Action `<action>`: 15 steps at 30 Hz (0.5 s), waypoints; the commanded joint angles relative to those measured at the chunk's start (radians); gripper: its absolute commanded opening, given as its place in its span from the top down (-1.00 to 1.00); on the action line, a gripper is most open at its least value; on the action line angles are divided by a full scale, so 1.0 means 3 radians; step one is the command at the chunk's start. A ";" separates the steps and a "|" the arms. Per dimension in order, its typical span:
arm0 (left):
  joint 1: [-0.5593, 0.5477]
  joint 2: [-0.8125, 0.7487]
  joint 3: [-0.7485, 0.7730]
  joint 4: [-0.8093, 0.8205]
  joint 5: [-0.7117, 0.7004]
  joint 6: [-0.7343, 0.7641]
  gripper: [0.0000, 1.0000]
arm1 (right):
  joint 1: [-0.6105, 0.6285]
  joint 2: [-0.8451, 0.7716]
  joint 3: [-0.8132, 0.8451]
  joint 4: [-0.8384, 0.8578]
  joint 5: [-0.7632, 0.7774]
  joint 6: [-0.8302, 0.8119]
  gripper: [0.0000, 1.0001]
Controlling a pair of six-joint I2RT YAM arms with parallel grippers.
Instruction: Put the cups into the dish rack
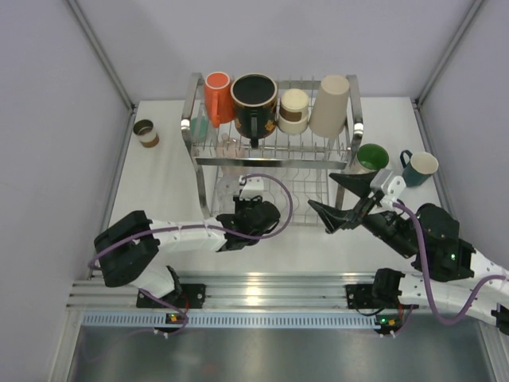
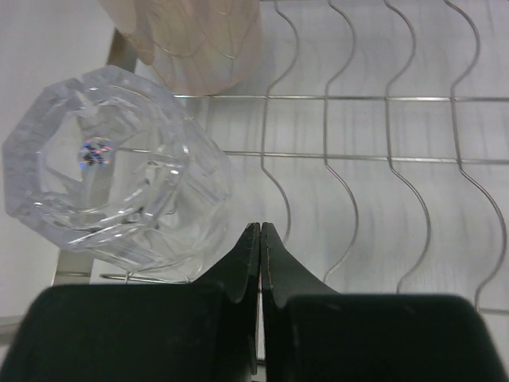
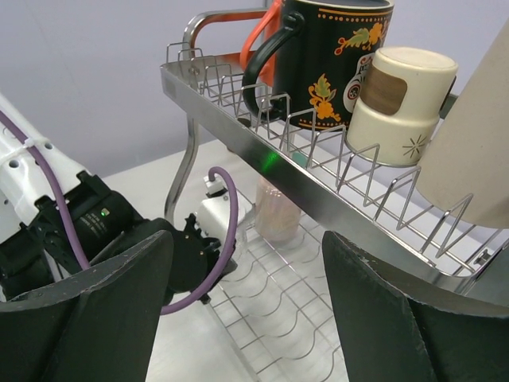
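clear cup (image 2: pixel 111 167): sits on dish rack (image 2: pixel 382 159) lower tier, not held
left gripper (image 2: pixel 260 239): pressed together, empty, beside clear cup, likely to clear wires
right gripper (image 1: pixel 322 192): spread, empty, at dish rack front

Ten cups in all, and one dish rack (image 1: pixel 238 161).

- **Upper tier, four:** orange cup (image 1: pixel 217 95), black patterned mug (image 1: pixel 254 99), paper cup (image 1: pixel 293 110), tall beige cup (image 1: pixel 330 105).
- **Beneath it, three:** pink cup (image 2: pixel 199 44), clear glass (image 2: pixel 111 167), pale teal tumbler (image 1: pixel 199 127).
- **On the worktop (image 1: pixel 175 175), three:** green cup (image 1: pixel 371 157), teal mug (image 1: pixel 419 165), small brown cup (image 1: pixel 145 132).
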 commanded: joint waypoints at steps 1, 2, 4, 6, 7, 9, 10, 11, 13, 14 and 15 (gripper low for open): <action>-0.0049 -0.0168 0.0127 0.0017 0.0442 0.0213 1.00 | 0.0008 0.0038 0.0079 0.0116 0.0054 -0.0054 -0.52; -0.0110 -0.0189 0.0173 0.0012 0.0554 0.0259 1.00 | 0.0008 0.0048 0.0074 0.0116 0.0054 -0.0059 -0.53; -0.0217 -0.0240 0.0219 -0.0059 0.0621 0.0371 1.00 | 0.0013 0.0053 0.0079 0.0121 0.0049 -0.0054 -0.52; -0.0396 -0.0413 0.0352 -0.0349 0.0591 0.0235 1.00 | 0.0008 0.0043 0.0090 0.0106 0.0039 -0.0049 -0.52; -0.0442 -0.0510 0.0383 -0.0670 0.0576 -0.0009 1.00 | 0.0008 0.0038 0.0095 0.0096 0.0044 -0.0054 -0.52; -0.0519 -0.0868 0.0414 -0.1045 0.0586 -0.0317 1.00 | 0.0008 0.0002 0.0105 0.0070 0.0049 -0.0054 -0.53; -0.0525 -0.0986 0.0409 -0.1249 0.0561 -0.0789 1.00 | 0.0008 -0.0013 0.0105 0.0070 0.0054 -0.0054 -0.52; -0.0525 -0.1108 0.0409 -0.1762 0.0550 -0.1027 1.00 | 0.0008 -0.0029 0.0110 0.0055 0.0054 -0.0054 -0.52; -0.0525 -0.1446 0.0368 -0.2413 0.0499 -0.1705 1.00 | 0.0008 -0.0044 0.0120 0.0029 0.0049 -0.0044 -0.53; -0.0520 -0.1568 0.0342 -0.2533 0.0494 -0.1861 1.00 | 0.0008 -0.0054 0.0120 0.0029 0.0049 -0.0044 -0.52; -0.0520 -0.1737 0.0302 -0.2671 0.0499 -0.1979 1.00 | 0.0008 -0.0059 0.0120 0.0034 0.0049 -0.0034 -0.52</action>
